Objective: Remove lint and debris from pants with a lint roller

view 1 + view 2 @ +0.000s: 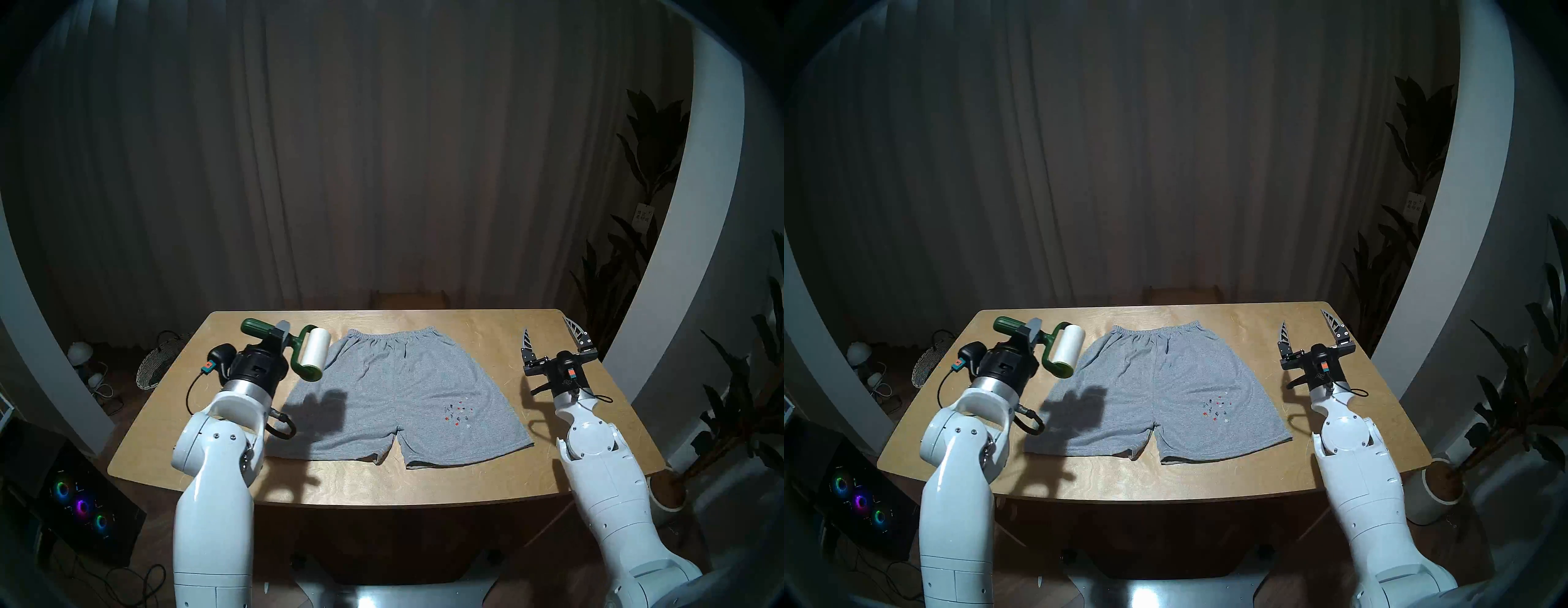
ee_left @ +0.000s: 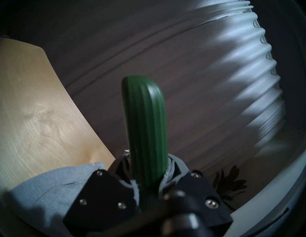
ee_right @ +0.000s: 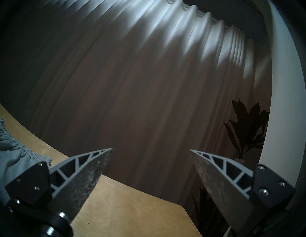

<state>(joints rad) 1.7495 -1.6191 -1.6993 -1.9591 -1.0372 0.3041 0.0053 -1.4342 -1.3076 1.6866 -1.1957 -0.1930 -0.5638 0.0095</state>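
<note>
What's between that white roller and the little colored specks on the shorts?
Only plain grey cloth of the shorts lies between the lint roller and the specks, crossed by the arm's shadow; the head views show it.

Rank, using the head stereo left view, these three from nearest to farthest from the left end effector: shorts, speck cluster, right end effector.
1. Grey shorts: beside the left end effector, mid-table.
2. Speck cluster: on the shorts' right leg.
3. Right end effector: open, far right.
</note>
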